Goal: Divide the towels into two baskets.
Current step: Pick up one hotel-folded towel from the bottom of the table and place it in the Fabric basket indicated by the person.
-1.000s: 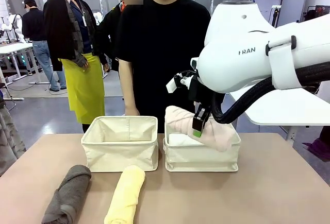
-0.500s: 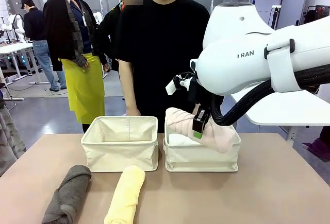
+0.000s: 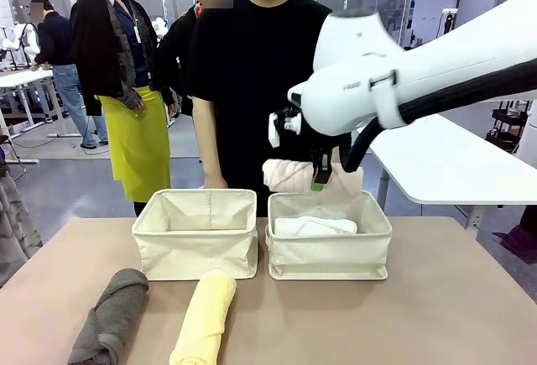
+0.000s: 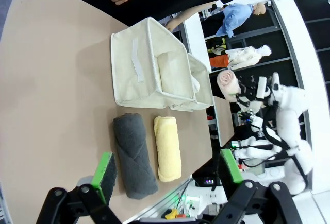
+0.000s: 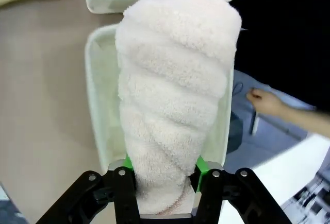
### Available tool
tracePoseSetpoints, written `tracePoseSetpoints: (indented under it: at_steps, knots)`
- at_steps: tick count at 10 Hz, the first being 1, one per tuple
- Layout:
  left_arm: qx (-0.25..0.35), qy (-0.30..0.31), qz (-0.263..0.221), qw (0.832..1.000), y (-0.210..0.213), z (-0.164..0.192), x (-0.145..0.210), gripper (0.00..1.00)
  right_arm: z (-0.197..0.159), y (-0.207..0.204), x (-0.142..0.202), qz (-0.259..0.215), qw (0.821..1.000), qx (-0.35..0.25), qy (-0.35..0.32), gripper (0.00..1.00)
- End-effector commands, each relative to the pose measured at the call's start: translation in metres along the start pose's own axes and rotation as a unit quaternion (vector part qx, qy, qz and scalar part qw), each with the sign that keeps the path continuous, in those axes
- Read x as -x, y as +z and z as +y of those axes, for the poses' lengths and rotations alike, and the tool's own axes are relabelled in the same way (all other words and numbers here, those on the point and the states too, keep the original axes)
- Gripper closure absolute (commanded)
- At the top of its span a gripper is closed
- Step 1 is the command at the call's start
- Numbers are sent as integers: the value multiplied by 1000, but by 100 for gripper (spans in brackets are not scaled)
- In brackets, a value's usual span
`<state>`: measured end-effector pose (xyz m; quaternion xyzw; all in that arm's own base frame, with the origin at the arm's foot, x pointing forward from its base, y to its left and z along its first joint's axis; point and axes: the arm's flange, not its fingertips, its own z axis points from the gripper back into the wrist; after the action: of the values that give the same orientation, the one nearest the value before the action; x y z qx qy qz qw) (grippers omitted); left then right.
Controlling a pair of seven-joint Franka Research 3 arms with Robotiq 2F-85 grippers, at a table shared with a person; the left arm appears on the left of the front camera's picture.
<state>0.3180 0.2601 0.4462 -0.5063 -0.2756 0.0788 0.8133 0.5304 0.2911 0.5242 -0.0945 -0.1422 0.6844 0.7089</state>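
My right gripper (image 3: pixel 320 182) pinches the peach towel (image 3: pixel 289 175) right above the basket (image 3: pixel 329 260) holding the white towel (image 3: pixel 315 226). Grey towel (image 3: pixel 109 315) and yellow towel (image 3: pixel 204 319) lie unsorted near my left gripper (image 4: pixel 167 170), spread wide.

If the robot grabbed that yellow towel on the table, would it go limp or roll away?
Probably soft and light: the yellow towel looks like fluffy terry. It may sag little, since the peach towel in the right gripper holds its rolled shape. A sideways nudge could roll it, being round.

Table (image 3: pixel 453 306): baskets (image 3: pixel 195 252) (image 3: pixel 329 258), grey towel (image 3: pixel 109 319), yellow towel (image 3: pixel 204 319)
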Motion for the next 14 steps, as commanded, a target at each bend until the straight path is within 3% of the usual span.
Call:
tracePoseSetpoints:
  at_steps: [1,3,7,9,12,13,14]
  knots:
    - [8,-4,-4,1000,3,-1,0,0,-33,-32,-5,6,995,-37,96,59]
    - [8,-4,-4,1000,3,-1,0,0,-36,-54,5,10,989,-83,122,59]
    - [8,-4,-4,1000,3,-1,0,0,-32,-80,31,33,985,-130,108,59]
    - [8,-4,-4,1000,3,-1,0,0,-31,-100,39,-1,983,-155,97,59]
    - [8,-4,-4,1000,3,-1,0,0,-31,-113,39,2,984,-160,83,59]
    - [8,-4,-4,1000,3,-1,0,0,-30,-116,39,0,983,-163,82,53]
    - [8,-4,-4,1000,3,-1,0,0,-29,-117,40,-4,982,-169,79,36]
